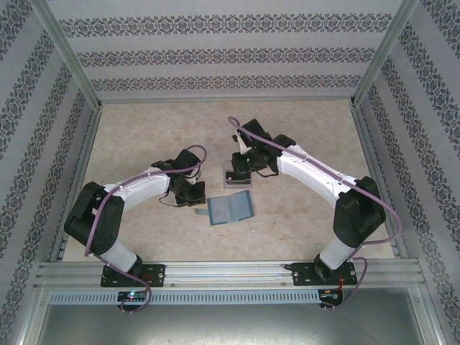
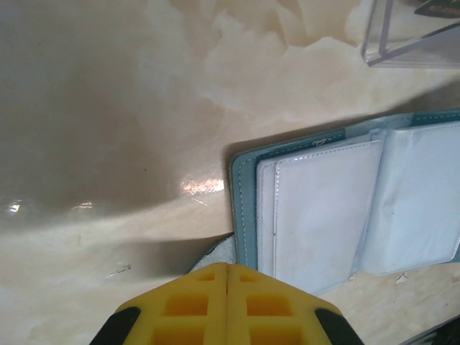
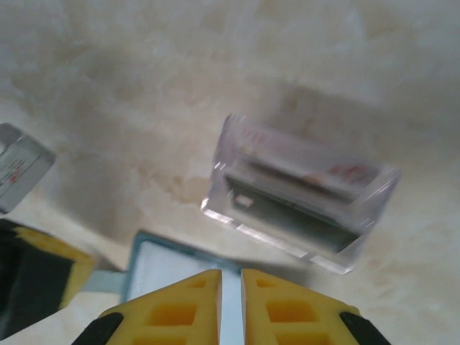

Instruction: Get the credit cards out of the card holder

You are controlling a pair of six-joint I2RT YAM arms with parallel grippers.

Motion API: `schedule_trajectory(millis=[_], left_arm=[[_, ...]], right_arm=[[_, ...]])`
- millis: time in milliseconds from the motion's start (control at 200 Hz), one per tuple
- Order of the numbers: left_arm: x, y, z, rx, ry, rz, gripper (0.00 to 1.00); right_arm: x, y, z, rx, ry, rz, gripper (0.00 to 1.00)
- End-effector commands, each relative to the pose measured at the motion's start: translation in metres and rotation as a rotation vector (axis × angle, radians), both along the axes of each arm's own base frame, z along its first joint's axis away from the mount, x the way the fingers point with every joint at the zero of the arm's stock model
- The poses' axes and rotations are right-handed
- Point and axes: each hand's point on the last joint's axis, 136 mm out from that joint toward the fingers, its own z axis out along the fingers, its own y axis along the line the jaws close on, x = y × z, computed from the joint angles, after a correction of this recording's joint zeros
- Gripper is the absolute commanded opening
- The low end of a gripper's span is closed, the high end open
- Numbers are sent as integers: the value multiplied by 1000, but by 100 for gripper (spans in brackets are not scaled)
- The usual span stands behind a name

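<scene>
Patterned paper walls (image 1: 215, 57) close in three sides, held in slim metal posts, and a ribbed metal rail (image 1: 230, 273) runs along the near edge. The table (image 1: 144, 136) between them is a glossy, cream, marble-look slab. It lies bare across the far half and down both side margins, so there is plenty of room out there.

The left arm (image 1: 136, 188) and the right arm (image 1: 316, 176), white shells with black joints and purple cables, both bend in toward the middle, where things are crowded.

The card holder (image 1: 231, 208) lies open and flat just near of centre. It has a teal stitched border, two rectangular panels, and pale, slightly wrinkled plastic sleeves inside. I cannot tell whether a card sits in them.

Just beyond its far edge stands a clear plastic box (image 1: 237, 176) with thick, sharp-cornered walls. The credit cards (image 3: 309, 180) are in it, pale with a dark band and a red mark, though they look blurred.

A small grey-blue tab (image 3: 108, 280) sticks out of the card holder's left side.

The left gripper (image 2: 228, 287) has its yellow waffle-moulded fingers pressed together right at that tab. Whether they pinch it I cannot tell.

The right gripper (image 3: 230, 295) hangs over the box, beyond the card holder's far edge. Its fingers stand a narrow slit apart with nothing between them.
</scene>
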Motion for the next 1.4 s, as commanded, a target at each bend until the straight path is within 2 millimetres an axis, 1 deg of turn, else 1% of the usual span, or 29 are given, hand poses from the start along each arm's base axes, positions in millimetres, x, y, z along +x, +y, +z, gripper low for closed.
schedule_trajectory(millis=[0,105,270,390,550,664,739,904,1044,1394], left_arm=[[3,-5,6,-25,-2,-27,0],[-1,-4,4,-1,0,-38,0],[-8,-8,-4,-4,22,-53,0],[-13,-9,-14,-1,46,-62,0],[-18,-7,-22,8,68,-75,0],[-22,-6,-25,10,77,-78,0],[-25,-5,-28,13,85,-80,0],[-32,3,-38,54,112,-83,0],[-34,6,-42,66,117,-83,0],[-36,7,-44,69,121,-80,0]], right_arm=[[-27,15,-1,139,152,-88,15],[-42,24,-8,195,196,-83,16],[-57,33,-12,267,234,-94,19],[-65,39,-26,269,270,-93,20],[-74,47,-40,249,300,-83,22],[-79,52,-53,230,328,-86,22],[-82,55,-58,226,339,-85,22],[-87,62,-72,205,372,-78,23],[-92,66,-86,186,402,-73,23],[-98,80,-105,180,451,-54,22]])
